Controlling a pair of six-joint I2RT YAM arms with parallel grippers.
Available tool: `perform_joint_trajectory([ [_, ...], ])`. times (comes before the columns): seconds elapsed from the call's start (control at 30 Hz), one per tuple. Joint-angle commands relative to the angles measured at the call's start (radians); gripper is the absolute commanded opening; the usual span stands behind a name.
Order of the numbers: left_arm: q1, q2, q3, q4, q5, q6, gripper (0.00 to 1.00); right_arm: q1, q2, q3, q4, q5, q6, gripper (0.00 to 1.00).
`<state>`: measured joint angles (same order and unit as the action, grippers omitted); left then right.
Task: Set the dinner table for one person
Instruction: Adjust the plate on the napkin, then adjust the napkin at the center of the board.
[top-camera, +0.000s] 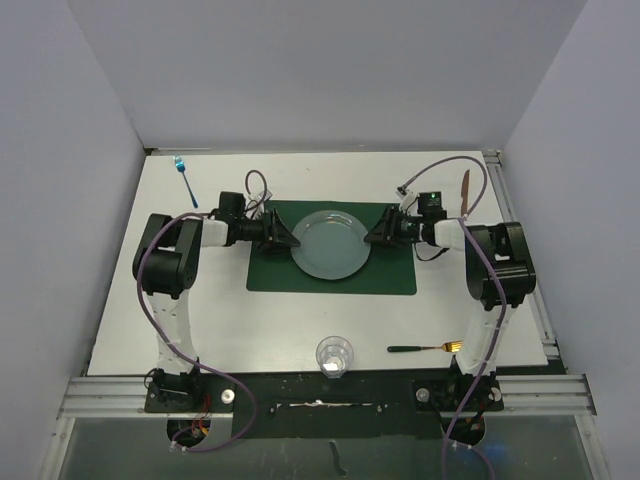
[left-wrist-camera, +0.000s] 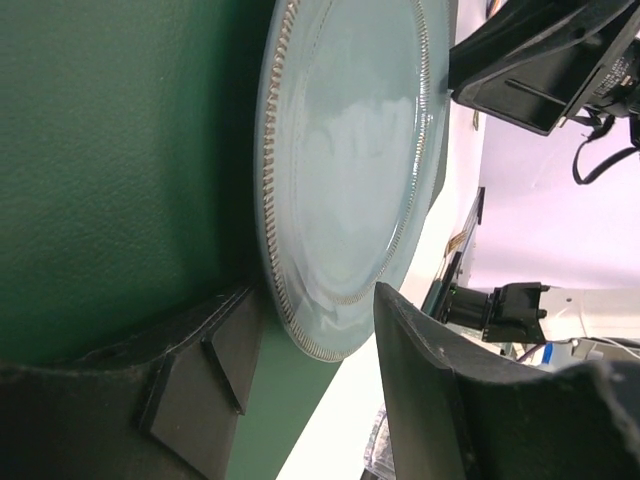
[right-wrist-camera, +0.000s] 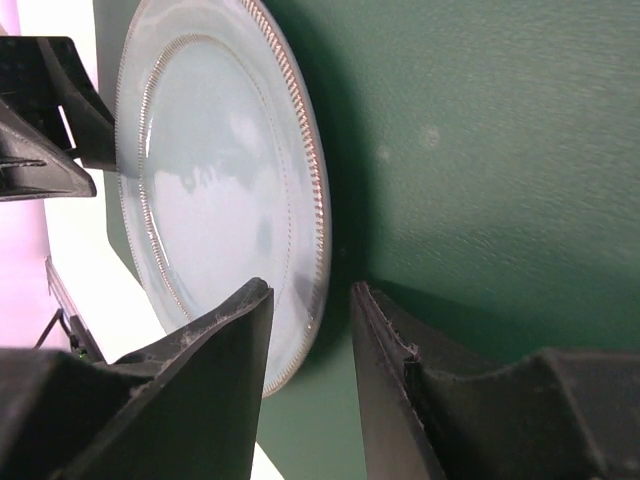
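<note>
- White counter (top-camera: 120, 300) under bare grey walls; a dark green placemat (top-camera: 390, 275) lies at its middle, with the pale plate (top-camera: 330, 245) flat on it.
- Both arms reach inward. The left gripper (top-camera: 288, 238) sits at the plate's left rim and the right gripper (top-camera: 372, 235) at its right rim, so the plate lies between them.
- Both wrist views show each gripper's jaws parted, with the beaded rim in the gap. I read both as open, astride the rim and not clamped on it.
- I judge the cutlery comes next.
  - The fork (top-camera: 425, 348) lies near right, its long axis running left to right, closest to the right arm.
  - The knife (top-camera: 464, 190) lies far right, running roughly near to far.
  - The spoon (top-camera: 186, 180) lies far left, on the left arm's side.
  - The cup (top-camera: 335, 355) stands at the near edge, between the arms.
- Only the overhead view shows all the cutlery and the whole cup. Only the wrist views show the gaps at the rim.
</note>
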<state>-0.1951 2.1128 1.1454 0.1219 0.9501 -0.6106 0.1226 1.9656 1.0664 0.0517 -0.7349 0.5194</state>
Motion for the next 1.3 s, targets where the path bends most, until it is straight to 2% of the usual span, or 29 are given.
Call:
perform_joint_trajectory([
  [0.0,0.039,-0.038,-0.014,-0.113,-0.118,0.082,0.5,-0.019,-0.096,-0.001,-0.051,0.057,-0.051,0.37],
  [0.27,0.058,-0.139,-0.076,-0.104,-0.202,0.043,0.5,-0.027,-0.167,0.031,-0.146,0.139,-0.092,0.37],
  [0.4,0.057,-0.217,-0.127,-0.084,-0.251,-0.005,0.5,-0.027,-0.21,0.019,-0.157,0.176,-0.088,0.34],
  [0.47,0.054,-0.254,-0.157,-0.075,-0.266,-0.019,0.5,-0.027,-0.225,0.001,-0.15,0.185,-0.081,0.26],
  [0.57,0.054,-0.296,-0.189,-0.096,-0.31,-0.019,0.5,-0.026,-0.24,-0.032,-0.133,0.191,-0.069,0.04],
  [0.6,0.053,-0.306,-0.196,-0.102,-0.317,-0.018,0.5,-0.026,-0.242,-0.041,-0.129,0.192,-0.067,0.0],
  [0.83,0.024,-0.313,-0.198,-0.173,-0.394,0.004,0.44,-0.023,-0.263,-0.094,-0.143,0.243,-0.07,0.0],
  [1.03,-0.046,-0.313,-0.142,-0.31,-0.604,0.04,0.35,-0.008,-0.299,-0.13,-0.181,0.348,-0.079,0.0],
  [1.13,-0.074,-0.311,-0.12,-0.342,-0.655,0.041,0.33,-0.001,-0.321,-0.135,-0.2,0.388,-0.083,0.0],
  [1.17,-0.082,-0.308,-0.115,-0.349,-0.672,0.04,0.26,0.001,-0.324,-0.135,-0.206,0.402,-0.084,0.0],
  [1.27,-0.106,-0.29,-0.104,-0.374,-0.703,0.037,0.16,0.004,-0.337,-0.14,-0.216,0.43,-0.085,0.03],
])
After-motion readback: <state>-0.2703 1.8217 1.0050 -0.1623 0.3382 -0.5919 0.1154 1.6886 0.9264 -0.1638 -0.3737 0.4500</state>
